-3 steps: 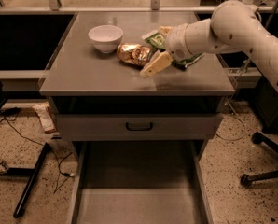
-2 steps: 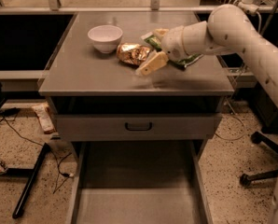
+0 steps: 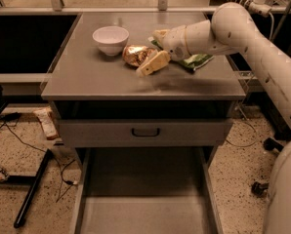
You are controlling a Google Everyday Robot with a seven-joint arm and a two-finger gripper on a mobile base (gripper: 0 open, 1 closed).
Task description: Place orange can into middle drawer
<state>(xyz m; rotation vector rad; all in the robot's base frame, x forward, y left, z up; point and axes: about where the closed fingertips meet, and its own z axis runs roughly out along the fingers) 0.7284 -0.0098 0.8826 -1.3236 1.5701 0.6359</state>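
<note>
The orange can lies on its side on the grey cabinet top, just right of the white bowl. My gripper reaches in from the right at the can's right end. Its cream fingers are spread, one in front of the can and one behind it, and have not closed on it. The middle drawer is pulled out at the bottom of the view, showing a flat bare floor and low side walls.
A green snack bag lies under my forearm to the right of the can. A shut drawer front with a small black handle sits below the top. Cables and a black pole lie on the floor at left.
My gripper has moved a little left, so its spread fingers now straddle the can's right end. The can and the bowl have not moved.
</note>
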